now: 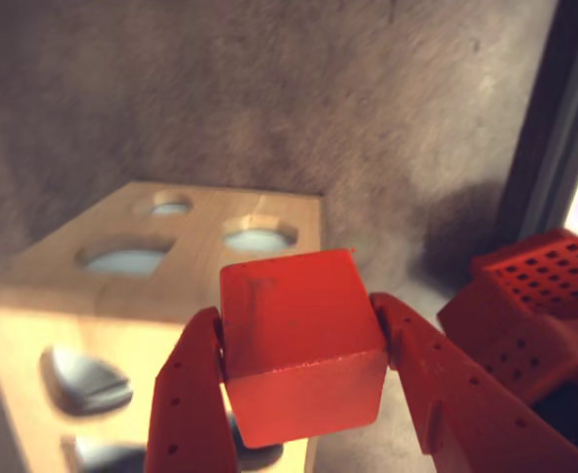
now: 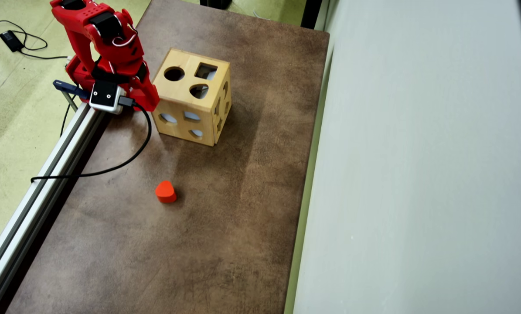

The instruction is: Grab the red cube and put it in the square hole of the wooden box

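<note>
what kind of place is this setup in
Probably a lab or hobby workshop bench, not a home kitchen or store. A brown worktop carries a red arm clamped by an aluminium rail, a wooden box shape-sorter toy, and loose cables lie on the pale floor.

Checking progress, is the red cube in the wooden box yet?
Out. The gripper holds the red cube beside the wooden box.

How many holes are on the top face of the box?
3, in the overhead view: a round hole at left, a square hole at right, and a heart-shaped hole nearer the front edge. The box also has holes on its side faces.
</note>
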You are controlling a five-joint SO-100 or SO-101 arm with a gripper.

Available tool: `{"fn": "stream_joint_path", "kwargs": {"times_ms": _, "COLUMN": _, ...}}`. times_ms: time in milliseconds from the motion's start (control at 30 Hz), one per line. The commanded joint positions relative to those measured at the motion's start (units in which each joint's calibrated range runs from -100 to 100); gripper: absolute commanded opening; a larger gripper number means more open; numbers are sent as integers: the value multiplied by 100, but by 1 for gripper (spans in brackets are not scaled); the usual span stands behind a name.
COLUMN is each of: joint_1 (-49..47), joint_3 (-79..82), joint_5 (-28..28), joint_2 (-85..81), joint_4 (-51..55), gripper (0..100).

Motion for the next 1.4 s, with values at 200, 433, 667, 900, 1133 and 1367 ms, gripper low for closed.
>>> {"fn": "stream_joint_path", "kwargs": {"times_ms": 200, "joint_1": -83, "joint_3": -207, "joint_5": -24, "joint_2": -1005, "joint_4": -15, "gripper": 2}}
{"fn": "stream_joint_path", "kwargs": {"times_ms": 433, "joint_1": -573, "joint_3": -207, "joint_5": -493, "joint_2": -937, "joint_4": -104, "gripper": 2}}
{"fn": "stream_joint_path", "kwargs": {"times_ms": 667, "joint_1": -1034, "joint_3": -207, "joint_5": -1143, "joint_2": -45, "joint_4": -168, "gripper": 2}}
{"fn": "stream_joint_path", "kwargs": {"times_ms": 900, "joint_1": -1041, "joint_3": -216, "joint_5": -1431, "joint_2": 312, "joint_4": -176, "gripper": 2}}
{"fn": "stream_joint_path", "kwargs": {"times_ms": 1133, "joint_1": -1182, "joint_3": -413, "joint_5": -1680, "joint_2": 312, "joint_4": -353, "gripper": 2}}
{"fn": "stream_joint_path", "kwargs": {"times_ms": 1367, "joint_1": -1784, "joint_3": -860, "joint_5": -2154, "joint_2": 592, "joint_4": -562, "gripper": 2}}
